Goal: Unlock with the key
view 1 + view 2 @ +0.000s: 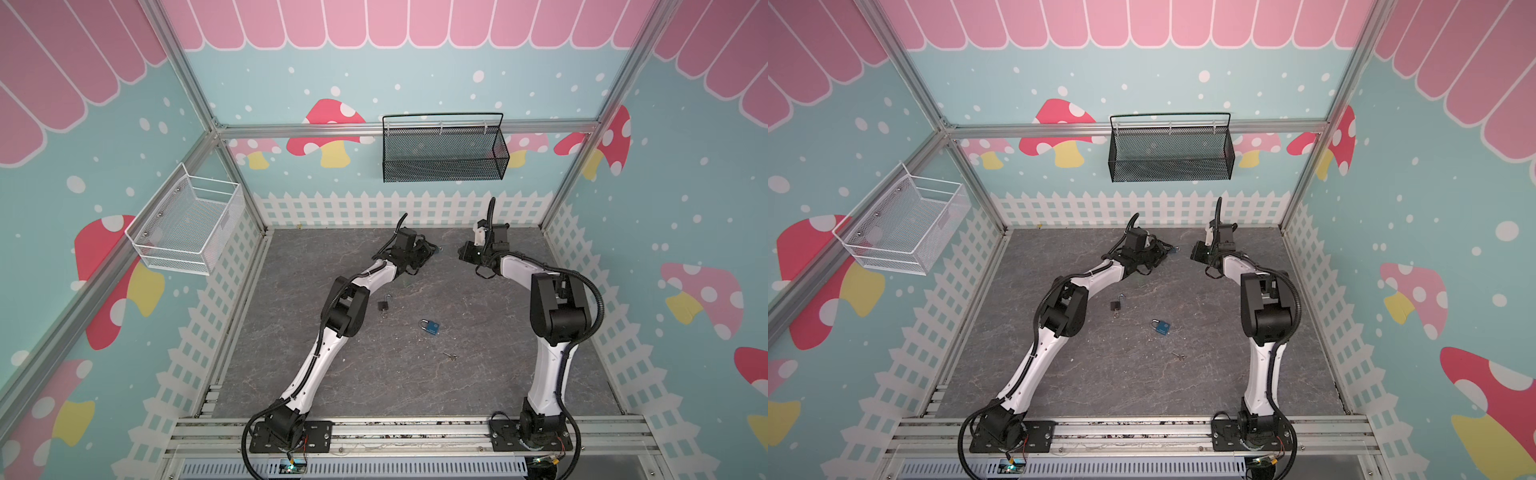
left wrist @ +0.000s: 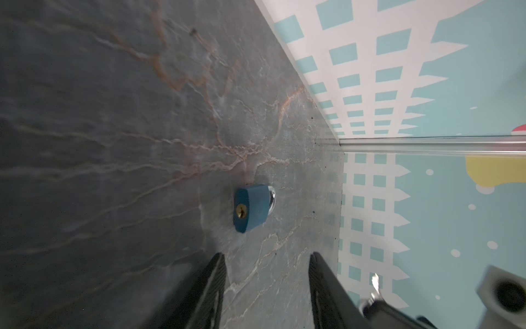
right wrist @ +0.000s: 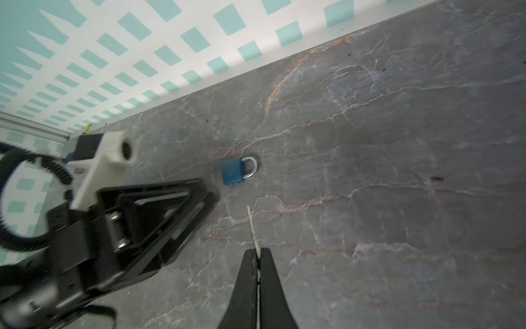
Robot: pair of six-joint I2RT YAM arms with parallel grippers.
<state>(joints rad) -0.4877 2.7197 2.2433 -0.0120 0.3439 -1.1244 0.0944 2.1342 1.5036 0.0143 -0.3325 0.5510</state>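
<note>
Key (image 3: 252,225): clamped edge-on between the closed fingers of the right gripper (image 3: 257,251). Blade sticking out past the fingertips, aimed roughly toward the blue padlock (image 3: 234,172). Tip short of the lock, not touching.

Blue padlock: flat on the tabletop (image 1: 469,386), near the far edge, about mid-width. Shackle looks closed. Brass keyhole end turned toward the left gripper (image 2: 266,257). In both top views mostly hidden by that gripper, only a blue sliver showing.

Left gripper: jaws apart, bare tabletop between the fingers, nothing held. Lock just ahead of the fingertips, outside the gap.

Both grippers over the far middle of the tabletop, facing each other with the lock between. Height above the surface: left one low, right one a little higher.

Elsewhere on the tabletop:
- black padlock (image 1: 384,306) near the centre, just beside the left arm's elbow
- second blue padlock (image 1: 431,327) to its right, a little nearer the front edge
- loose key (image 1: 450,355) nearer the front edge again, apart from both

On the walls: black mesh basket (image 1: 442,153) on the back wall above the far edge, white wire basket (image 1: 187,224) on the left wall.
</note>
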